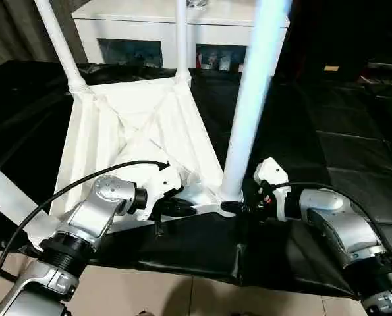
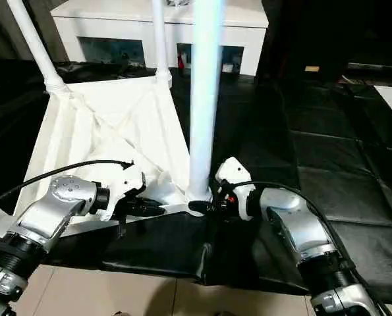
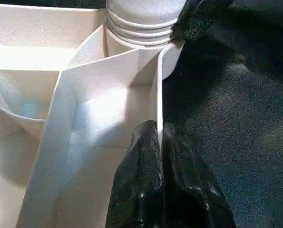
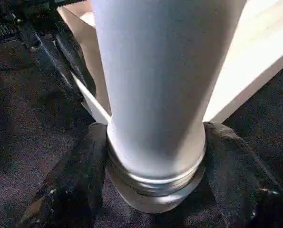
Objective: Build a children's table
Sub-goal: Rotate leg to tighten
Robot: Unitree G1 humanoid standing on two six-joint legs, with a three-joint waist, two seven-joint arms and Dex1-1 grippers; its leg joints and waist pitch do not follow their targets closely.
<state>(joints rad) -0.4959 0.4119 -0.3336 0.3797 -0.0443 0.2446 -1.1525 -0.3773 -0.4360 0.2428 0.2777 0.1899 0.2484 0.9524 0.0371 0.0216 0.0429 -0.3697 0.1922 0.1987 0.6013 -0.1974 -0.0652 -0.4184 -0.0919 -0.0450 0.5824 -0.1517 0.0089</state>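
Note:
The white tabletop [image 1: 126,131] lies upside down on black cloth, ribbed underside up. Two legs stand in its far corner sockets, the far left leg [image 1: 58,43] and the far right leg [image 1: 181,39]. A third leg [image 1: 253,99] rises from the near right socket. My right gripper [image 1: 233,208] is shut on this leg's ringed base [image 4: 153,183], one finger [image 4: 77,175] on each side. My left gripper [image 1: 182,209] is shut on the tabletop's thin near rim [image 3: 158,95], close to that socket. A fourth leg [image 1: 8,197] crosses the left edge by the near left corner.
A white cabinet [image 1: 149,26] with dark glass doors stands behind the tabletop. Black cloth [image 1: 334,138] covers the platform to the right and ends in an edge just in front of my arms. Tiled floor [image 1: 149,293] lies below. A black cable [image 1: 64,191] loops over my left forearm.

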